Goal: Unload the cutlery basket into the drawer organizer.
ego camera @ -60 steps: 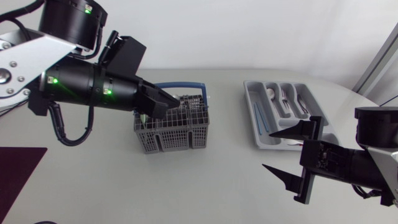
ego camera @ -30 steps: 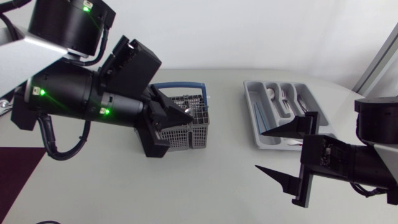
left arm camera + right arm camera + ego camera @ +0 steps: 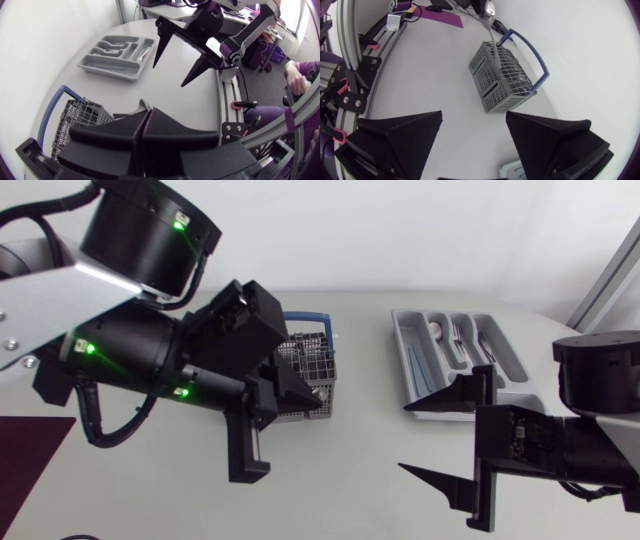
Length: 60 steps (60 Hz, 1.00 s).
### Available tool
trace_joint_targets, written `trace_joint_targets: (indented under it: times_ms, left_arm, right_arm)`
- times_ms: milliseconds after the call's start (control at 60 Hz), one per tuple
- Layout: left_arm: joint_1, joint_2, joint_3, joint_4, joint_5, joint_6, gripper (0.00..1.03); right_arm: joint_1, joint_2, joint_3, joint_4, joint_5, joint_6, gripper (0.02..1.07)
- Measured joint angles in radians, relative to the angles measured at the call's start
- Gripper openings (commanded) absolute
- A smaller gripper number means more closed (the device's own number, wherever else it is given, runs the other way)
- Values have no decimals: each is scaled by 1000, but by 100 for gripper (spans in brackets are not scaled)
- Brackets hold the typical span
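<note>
Spoon [image 3: 493, 35], I judge light, stiff and slippery, hangs over the cutlery basket [image 3: 502, 80] on the table [image 3: 445, 65], my left tool [image 3: 145, 112] closed near its bowl, a narrow hold; my right tool [image 3: 473, 114] stands open.

White table [image 3: 370, 455] with cutlery basket [image 3: 328, 378] and drawer organizer [image 3: 400, 340] (well apart)

no writing, label, number or sign can be read anywhere from here.
</note>
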Motion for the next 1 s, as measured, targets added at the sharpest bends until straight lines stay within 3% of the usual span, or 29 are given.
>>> trace_joint_targets:
  times_ms: [300, 717, 850, 1000]
  left_arm:
    - [-50, 103, 76, -105, 99, 151, 4]
    - [-74, 183, 159, -209, 251, 214, 3]
    - [-74, 193, 164, -219, 266, 229, 3]
    - [-74, 206, 164, -220, 269, 229, 4]
  right_arm:
    - [109, -8, 69, -53, -28, 19, 93]
    - [160, 100, 79, -2, -104, 37, 34]
    - [171, 109, 80, 11, -106, 40, 29]
    - [174, 117, 80, 24, -109, 45, 9]
